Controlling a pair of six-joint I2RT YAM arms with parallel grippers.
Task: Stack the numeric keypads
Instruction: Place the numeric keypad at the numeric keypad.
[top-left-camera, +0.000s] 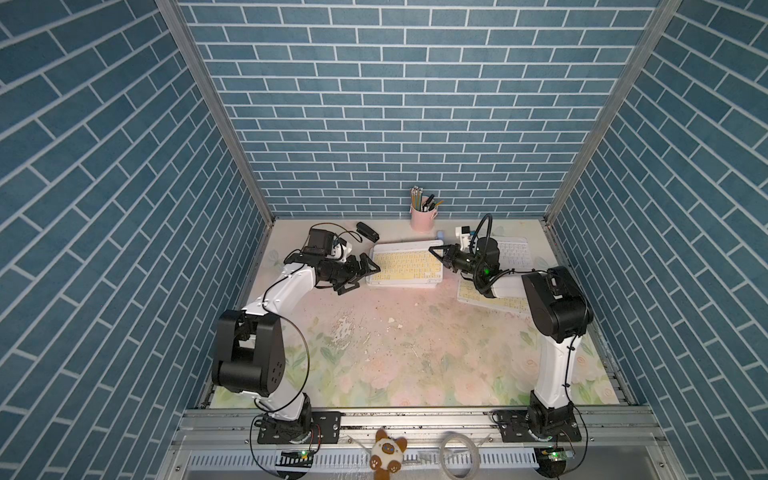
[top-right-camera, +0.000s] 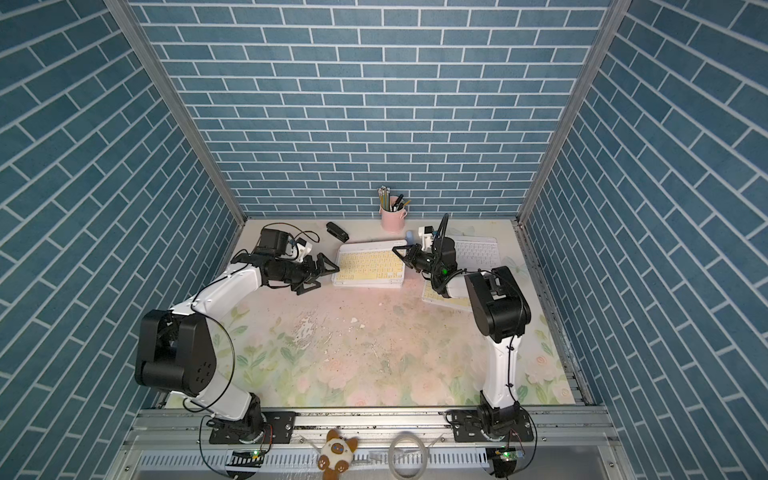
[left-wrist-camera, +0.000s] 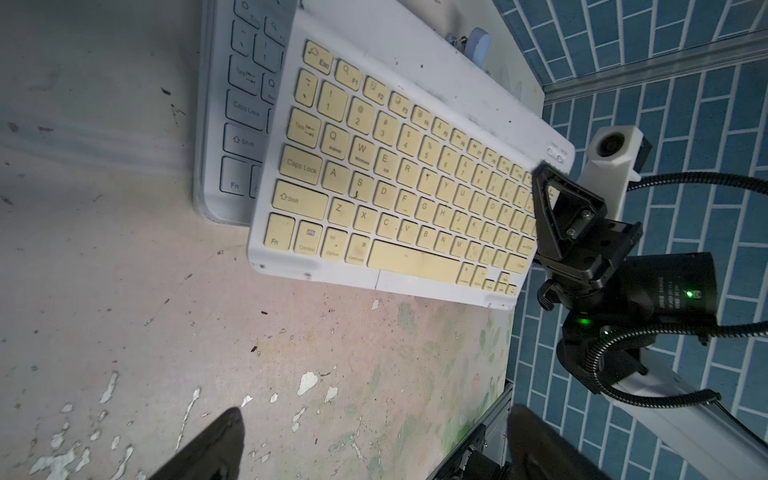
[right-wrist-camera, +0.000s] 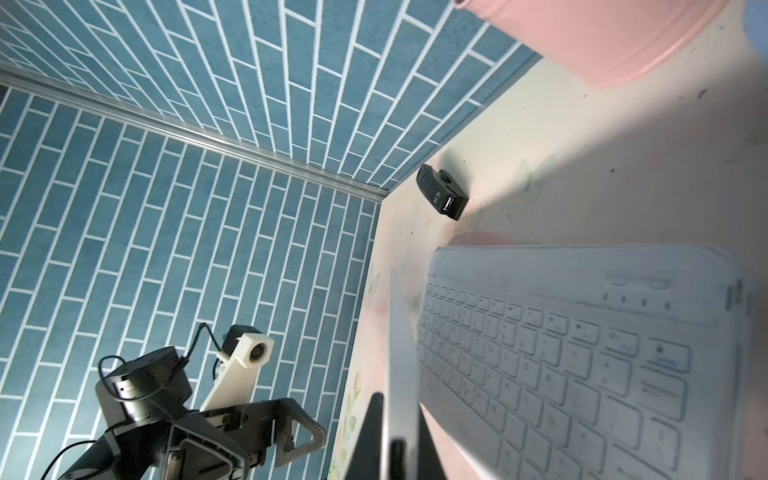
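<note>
Two jaws of the right gripper (top-left-camera: 433, 249) pinched the right edge of the yellow keypad (top-left-camera: 405, 266), skewed atop the far-centre stack (top-left-camera: 399, 286); the left gripper (top-left-camera: 368, 277) gaped wide just left. Let go crooked, the keypad could overhang and slide off.
</note>
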